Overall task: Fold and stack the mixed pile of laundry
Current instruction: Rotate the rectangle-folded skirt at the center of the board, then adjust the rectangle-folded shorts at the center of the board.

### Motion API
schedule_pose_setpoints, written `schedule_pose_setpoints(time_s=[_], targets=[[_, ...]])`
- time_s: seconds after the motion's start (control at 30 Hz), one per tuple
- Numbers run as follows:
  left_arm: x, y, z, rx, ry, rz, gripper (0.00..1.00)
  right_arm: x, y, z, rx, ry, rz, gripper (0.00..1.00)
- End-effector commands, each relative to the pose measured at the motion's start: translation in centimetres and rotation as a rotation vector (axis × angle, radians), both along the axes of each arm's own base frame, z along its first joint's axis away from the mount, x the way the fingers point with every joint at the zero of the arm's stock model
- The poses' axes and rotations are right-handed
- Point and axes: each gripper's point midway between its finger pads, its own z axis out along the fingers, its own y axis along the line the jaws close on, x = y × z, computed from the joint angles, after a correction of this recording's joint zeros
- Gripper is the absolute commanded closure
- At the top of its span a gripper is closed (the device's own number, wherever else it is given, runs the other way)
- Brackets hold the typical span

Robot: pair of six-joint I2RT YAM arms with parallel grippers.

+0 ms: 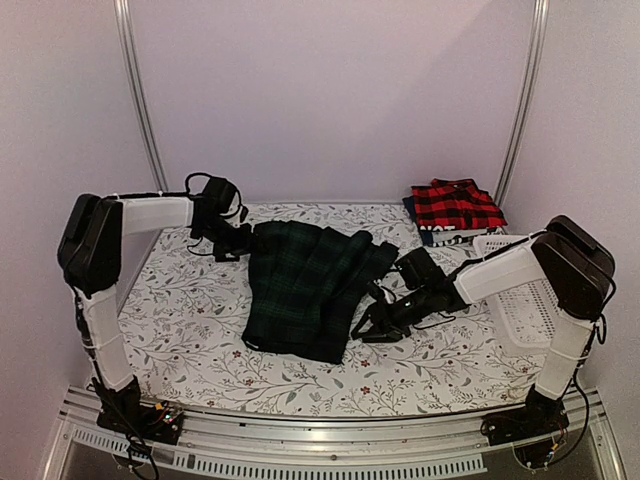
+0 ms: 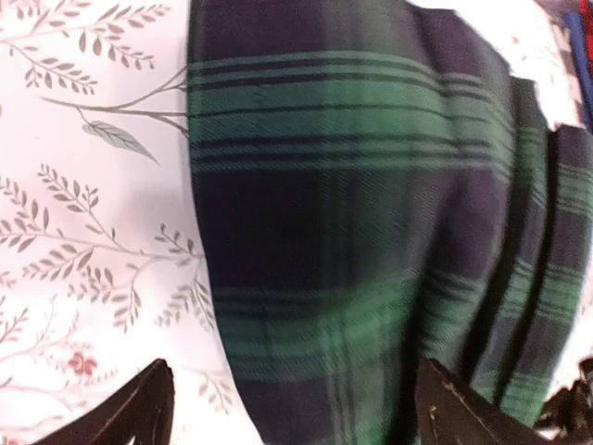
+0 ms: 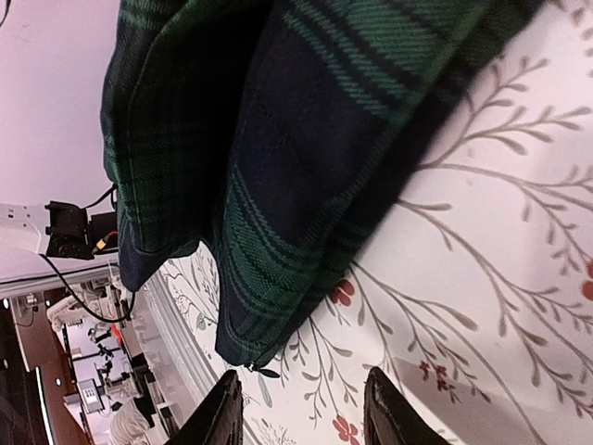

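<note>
Top external view: one plaid garment (image 1: pixel 310 285) spread mid-table on the floral cloth (image 1: pixel 190 320), left gripper (image 1: pixel 235 245) and right gripper (image 1: pixel 370 327) both open at its edges, empty; one red checked shirt (image 1: pixel 455 205) atop one navy garment (image 1: pixel 412 208), beside one white basket (image 1: pixel 525 310)

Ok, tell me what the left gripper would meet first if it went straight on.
The dark green-navy plaid garment: the left gripper, open, points at its edge, and the cloth fills the wrist view ahead. How near it is stays unclear.
</note>
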Motion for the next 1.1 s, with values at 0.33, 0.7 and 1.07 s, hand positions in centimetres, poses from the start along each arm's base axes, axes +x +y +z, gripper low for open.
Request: schedule_pose_setpoints(time_s=[0.33, 0.7, 1.07], targets=[[-16.9, -13.8, 6.0, -0.014, 0.056, -0.443, 0.12, 1.9, 0.0, 1.2, 0.115, 0.193, -0.243, 0.52], [-17.9, -15.5, 1.6, 0.21, 0.154, -0.373, 0.36, 0.6, 2.1, -1.0, 0.13, 0.318, -0.287, 0.51], [-18.3, -17.2, 1.1, 0.174, 0.163, -0.44, 0.86, 0.6, 2.5, -3.2, 0.103, 0.342, -0.321, 0.75]])
